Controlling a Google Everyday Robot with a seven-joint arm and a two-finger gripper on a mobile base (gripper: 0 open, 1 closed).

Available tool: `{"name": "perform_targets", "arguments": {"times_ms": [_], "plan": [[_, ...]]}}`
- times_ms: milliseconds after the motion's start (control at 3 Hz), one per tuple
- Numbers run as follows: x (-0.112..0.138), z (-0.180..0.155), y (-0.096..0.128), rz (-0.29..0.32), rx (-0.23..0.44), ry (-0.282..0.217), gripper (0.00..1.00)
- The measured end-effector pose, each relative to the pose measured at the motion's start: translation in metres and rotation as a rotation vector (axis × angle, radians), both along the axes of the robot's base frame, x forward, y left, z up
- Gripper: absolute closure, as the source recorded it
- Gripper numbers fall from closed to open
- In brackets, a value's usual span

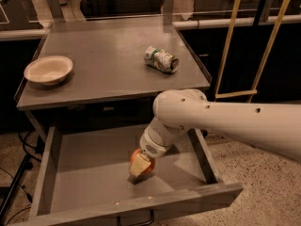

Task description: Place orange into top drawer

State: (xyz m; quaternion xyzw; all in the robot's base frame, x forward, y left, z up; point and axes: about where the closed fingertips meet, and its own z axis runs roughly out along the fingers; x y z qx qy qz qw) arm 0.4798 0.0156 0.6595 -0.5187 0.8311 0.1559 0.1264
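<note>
Orange [136, 154] sits low inside your open top drawer [84, 173], near the middle of its floor. Your gripper [140, 167] is clamped around it, the arm reaching in from the right. On the tabletop [103, 46] above: a can [161, 59] lying on its side and a cream bowl [48, 69], well apart.

Top drawer [80, 173] lies open, left half free; the claw [140, 166] sits mid-drawer at the orange [136, 154], arm [225, 121] (bulky) blocking the right side. Counter [103, 51]: bowl [48, 70] left, can [161, 59] right, gap between.
</note>
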Motion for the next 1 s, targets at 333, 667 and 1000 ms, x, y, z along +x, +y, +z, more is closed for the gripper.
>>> {"name": "perform_targets", "arguments": {"times_ms": [333, 667, 1000], "plan": [[0.0, 0.0, 0.0, 0.0, 0.0, 0.0, 0.81], [0.0, 0.0, 0.0, 0.0, 0.0, 0.0, 0.58], [0.0, 0.0, 0.0, 0.0, 0.0, 0.0, 0.34]]}}
